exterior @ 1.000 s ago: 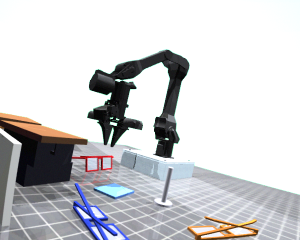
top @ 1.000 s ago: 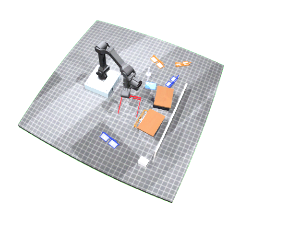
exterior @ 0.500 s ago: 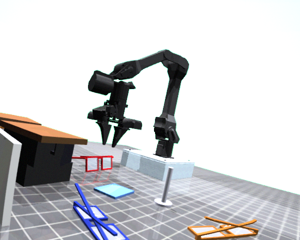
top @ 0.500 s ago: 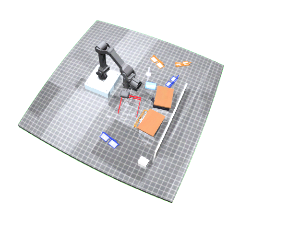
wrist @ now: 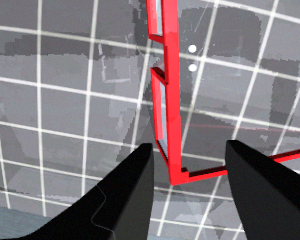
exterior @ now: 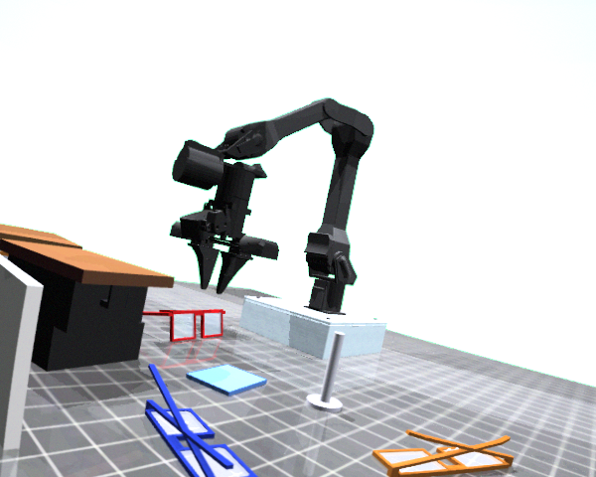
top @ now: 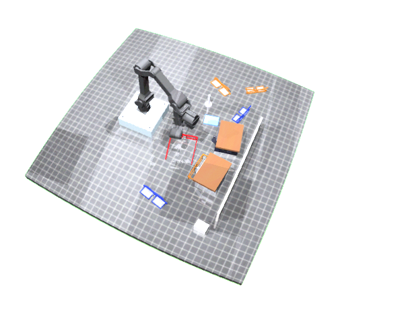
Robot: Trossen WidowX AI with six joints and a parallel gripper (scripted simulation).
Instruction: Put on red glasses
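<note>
The red glasses [top: 196,138] [exterior: 183,311] [wrist: 173,100] stand upright on their lens rims with the temples spread, near the arm's base. My gripper [exterior: 212,290] [wrist: 189,151] is open and empty, with a modest gap. It hangs above the glasses' front bar near one hinge corner, not touching them. A dark head [exterior: 92,323] [top: 229,135] under an orange-brown slab has no glasses in view. A pale head under another such slab [top: 213,171] has orange glasses at its front. No green tag shows, so I cannot tell which head carries it.
A long white wall [top: 238,173] [exterior: 23,318] stands behind the heads. A thin post [exterior: 333,367] and a light blue tile [top: 211,120] [exterior: 226,379] are near the dark head. Blue glasses [exterior: 162,388] and orange glasses [exterior: 457,468] lie farther out. A white block [top: 200,226] is near the wall's end.
</note>
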